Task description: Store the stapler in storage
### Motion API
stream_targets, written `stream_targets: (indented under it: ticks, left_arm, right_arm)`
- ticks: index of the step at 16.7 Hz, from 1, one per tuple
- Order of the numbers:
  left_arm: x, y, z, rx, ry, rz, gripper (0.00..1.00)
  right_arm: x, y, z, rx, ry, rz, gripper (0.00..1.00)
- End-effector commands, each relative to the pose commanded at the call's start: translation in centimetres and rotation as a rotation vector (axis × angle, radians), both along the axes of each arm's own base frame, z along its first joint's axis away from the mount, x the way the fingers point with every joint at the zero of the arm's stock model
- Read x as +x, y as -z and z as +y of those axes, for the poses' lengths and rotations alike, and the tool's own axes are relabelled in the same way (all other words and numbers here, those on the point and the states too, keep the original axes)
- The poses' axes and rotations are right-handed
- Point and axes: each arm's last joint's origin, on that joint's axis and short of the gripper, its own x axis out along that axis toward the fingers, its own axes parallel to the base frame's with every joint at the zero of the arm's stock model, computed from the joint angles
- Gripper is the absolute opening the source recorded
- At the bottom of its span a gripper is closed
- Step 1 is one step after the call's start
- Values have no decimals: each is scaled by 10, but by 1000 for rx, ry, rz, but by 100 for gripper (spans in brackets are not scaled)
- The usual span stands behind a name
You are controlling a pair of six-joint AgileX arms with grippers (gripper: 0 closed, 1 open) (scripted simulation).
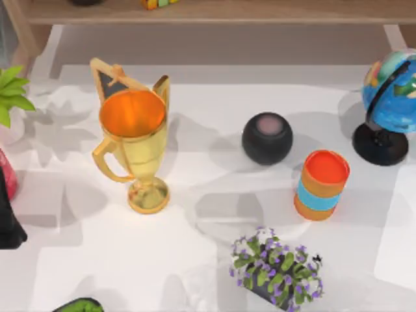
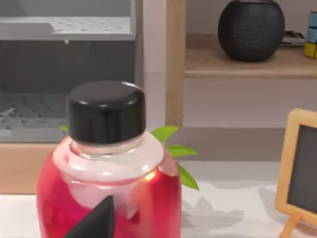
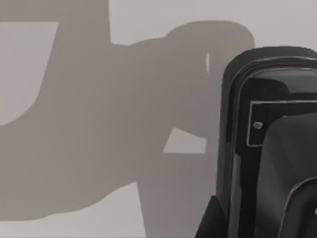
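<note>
A black glossy thing that looks like the stapler (image 3: 270,144) rises close in front of the right wrist camera, over a pale, shadowed table. A dark fingertip (image 3: 213,223) of my right gripper shows beside it; whether it is held I cannot tell. My left arm (image 1: 8,221) sits at the table's left edge, just in front of a red bottle with a black cap (image 2: 106,163); one dark fingertip (image 2: 94,220) shows against the bottle. A wooden shelf (image 1: 214,10) runs along the back, and a grey open compartment (image 2: 64,29) stands beside the shelf (image 2: 237,64).
On the table stand a gold trophy (image 1: 133,146), a small chalkboard (image 1: 117,81), a black round speaker (image 1: 267,138), an orange and blue cup (image 1: 321,185), a globe (image 1: 390,97), a purple flower pot (image 1: 276,270) and a green plant (image 1: 10,94).
</note>
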Motion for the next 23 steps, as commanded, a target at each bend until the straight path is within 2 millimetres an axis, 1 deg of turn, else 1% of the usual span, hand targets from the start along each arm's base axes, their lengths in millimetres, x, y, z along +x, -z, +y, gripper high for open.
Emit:
stream_targets:
  ticks: [1,2,3,5,7,9,10,11,12,13,14,15,16,19,20,21,22,23]
  left_arm:
    - [0,0,0,0,0,0,100]
    - [0,0,0,0,0,0,100]
    - [0,0,0,0,0,0,100]
    - [0,0,0,0,0,0,100]
    - [0,0,0,0,0,0,100]
    - [0,0,0,0,0,0,100]
    - [0,0,0,0,0,0,100]
    - [0,0,0,0,0,0,100]
    - [0,0,0,0,0,0,100]
    - [0,0,0,0,0,0,100]
    - [0,0,0,0,0,0,100]
    - [0,0,0,0,0,0,100]
    - [0,0,0,0,0,0,100]
    - [0,0,0,0,0,0,100]
    - [0,0,0,0,0,0,100]
    - [0,0,0,0,0,0,100]
    - [0,0,0,0,0,0,100]
    - [0,0,0,0,0,0,100]
  right_arm:
    - [0,-1,0,-2,1,-4,0]
    - [0,-9,0,-12,9,-26,0]
    - [0,-23,0,-29,24,-60,0]
    - [-8,-64,-1,-76,77,-144,0]
    - [-21,-111,-2,-127,144,-243,0]
    - [-36,-150,1,-163,198,-334,0]
    - [-41,-163,2,-172,214,-365,0]
    - [-44,-169,4,-175,221,-382,0]
    - [-44,-170,4,-172,220,-384,0]
    - [-42,-165,4,-164,211,-372,0]
    - [-37,-153,3,-151,194,-345,0]
    - [-31,-136,1,-134,171,-305,0]
    - [-23,-113,-1,-113,144,-256,0]
    - [-3,-34,-2,-42,49,-100,0]
    - [-1,-14,-2,-23,26,-59,0]
    - [-1,0,-2,-10,12,-25,0]
    - [-1,8,-3,-2,6,-4,0]
    - [-1,8,-3,-2,5,-2,0]
